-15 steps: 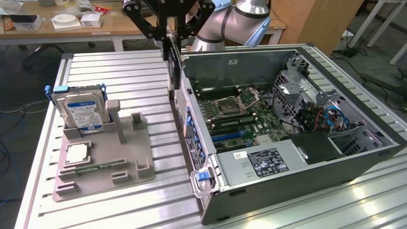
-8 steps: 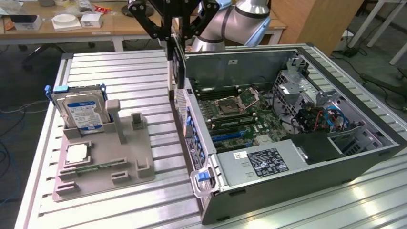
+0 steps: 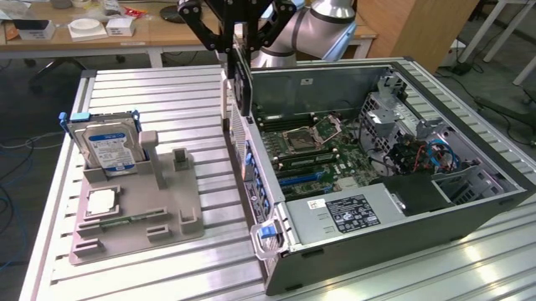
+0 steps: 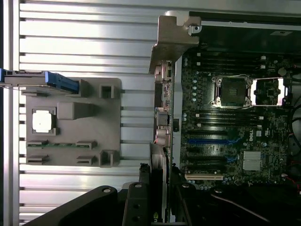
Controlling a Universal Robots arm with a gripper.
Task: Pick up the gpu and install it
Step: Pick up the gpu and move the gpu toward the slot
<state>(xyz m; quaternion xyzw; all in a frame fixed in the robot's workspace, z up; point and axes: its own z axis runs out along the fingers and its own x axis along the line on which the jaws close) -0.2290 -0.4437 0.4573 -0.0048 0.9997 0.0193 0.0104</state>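
Jaws, exterior view: closed part-way and gripping the gpu (image 3: 241, 88) by its upper part. The gripper (image 3: 237, 56) reaches down from above at the rear of the open computer case (image 3: 377, 207).
Card, exterior view: the gpu is a thin dark plate held upright. It hangs below the jaws, over the case's rear wall on the exterior view's left side of the case. It sits higher than the motherboard (image 3: 310, 144). Whether its lower edge touches the wall cannot be told.
Holder, exterior view: a grey tray (image 3: 134, 216) lies on the slatted metal table (image 3: 150, 94), to the exterior view's left of the case. A hard drive (image 3: 105, 147) stands upright in it.
Jaws, wrist view: the gripper (image 4: 158, 190) has a black finger on each face of the card, and the fingers (image 4: 136, 202) press against it.
Card, wrist view: the gpu (image 4: 159, 162) appears edge-on as a narrow dark strip between the jaws. It runs along the case's rear wall, beside the expansion slots (image 4: 207, 141).
Holder, wrist view: the tray (image 4: 70, 106) lies well apart from the card, on the side away from the motherboard (image 4: 235, 122).
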